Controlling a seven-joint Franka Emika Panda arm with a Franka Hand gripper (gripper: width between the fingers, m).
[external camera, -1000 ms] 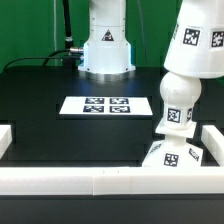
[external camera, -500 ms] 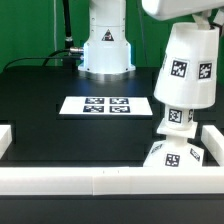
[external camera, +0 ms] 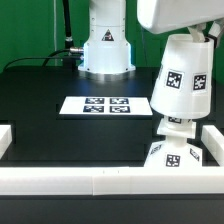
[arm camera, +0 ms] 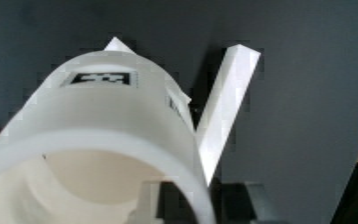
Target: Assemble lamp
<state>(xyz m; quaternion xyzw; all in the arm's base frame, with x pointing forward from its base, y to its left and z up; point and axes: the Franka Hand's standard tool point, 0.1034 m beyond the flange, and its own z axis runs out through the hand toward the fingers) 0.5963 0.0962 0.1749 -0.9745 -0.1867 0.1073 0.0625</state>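
Note:
The white tapered shade hangs tilted at the exterior view's right and covers the upper part of the bulb. The bulb stands on the small sloped base by the front wall. My gripper comes down from above and is shut on the shade's upper rim. In the wrist view, the shade fills the lower left of the picture, and its thin wall sits between my two fingers, with the gripper closed on it. The bulb is hidden there. A white corner, probably the base, peeks past the shade's lower end.
The marker board lies flat mid-table. The arm's white pedestal stands behind it. Low white walls border the front, left and right. One wall strip shows in the wrist view.
The shade has come down over the bulb and tilted. The gripper body has dropped into the exterior view. Bulb and base have not moved.

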